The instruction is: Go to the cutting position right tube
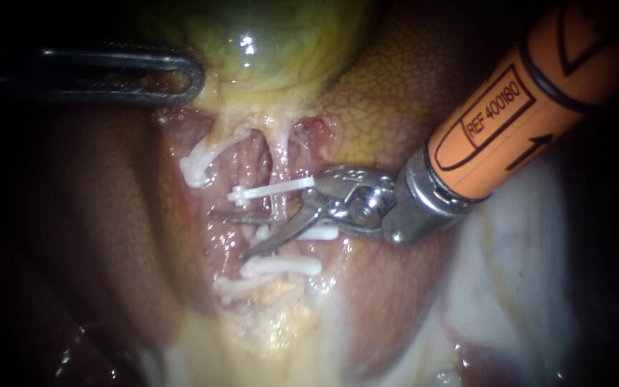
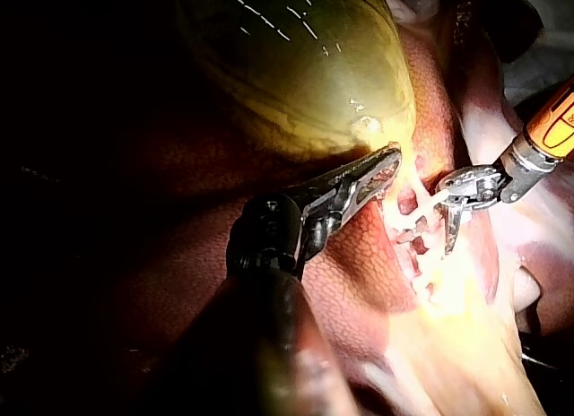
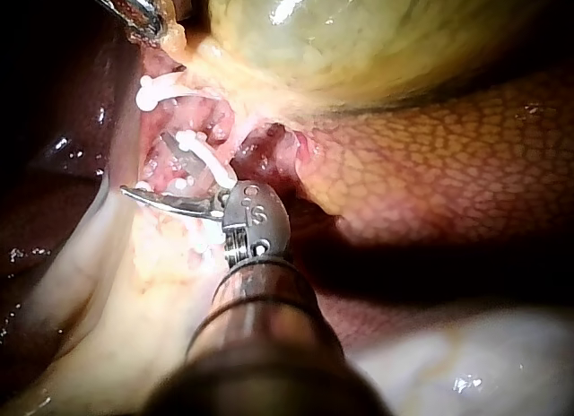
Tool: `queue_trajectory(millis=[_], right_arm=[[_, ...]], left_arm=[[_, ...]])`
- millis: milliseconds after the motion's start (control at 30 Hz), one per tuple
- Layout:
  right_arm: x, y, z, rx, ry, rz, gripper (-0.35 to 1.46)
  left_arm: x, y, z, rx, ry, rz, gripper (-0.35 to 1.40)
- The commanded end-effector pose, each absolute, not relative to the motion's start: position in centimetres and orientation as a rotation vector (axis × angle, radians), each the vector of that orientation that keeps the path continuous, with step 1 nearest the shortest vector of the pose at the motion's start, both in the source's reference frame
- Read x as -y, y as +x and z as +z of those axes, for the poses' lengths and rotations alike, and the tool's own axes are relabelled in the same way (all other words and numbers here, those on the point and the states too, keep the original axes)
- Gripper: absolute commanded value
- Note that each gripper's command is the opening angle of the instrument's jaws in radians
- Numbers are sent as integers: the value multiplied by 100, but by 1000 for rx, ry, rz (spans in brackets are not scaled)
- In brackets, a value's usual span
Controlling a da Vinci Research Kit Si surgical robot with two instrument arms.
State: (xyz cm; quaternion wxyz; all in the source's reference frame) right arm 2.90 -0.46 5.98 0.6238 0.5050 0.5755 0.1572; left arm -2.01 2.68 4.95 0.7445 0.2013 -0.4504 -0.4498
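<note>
Spread blades on my right instrument point(image 1: 229, 233) sit at the right tube point(image 1: 279, 161), a thin pale strand running down from the gallbladder point(image 1: 266, 43) through the raw trough in the liver point(image 1: 388, 86). The strand reaches the blades near their hinge; I cannot tell whether metal touches it. One white clip point(image 1: 274, 190) crosses that tube just above the blades, and the lower clips point(image 1: 281, 267) lie just below them. My left instrument point(image 1: 191, 79), well apart, has its jaws pinched on the gallbladder's neck. Liver crowds both sides; open room runs along the trough.
</note>
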Motion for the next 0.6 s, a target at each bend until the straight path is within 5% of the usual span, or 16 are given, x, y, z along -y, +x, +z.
queue_trajectory(millis=[33, 600], right_arm=[[45, 289, 595, -1323, 1162, 360, 89], [37, 289, 551, -1376, 1166, 340, 89]], left_arm=[[-268, -201, 495, 986, 441, -985, -35], [-267, -201, 495, 986, 441, -985, -35]])
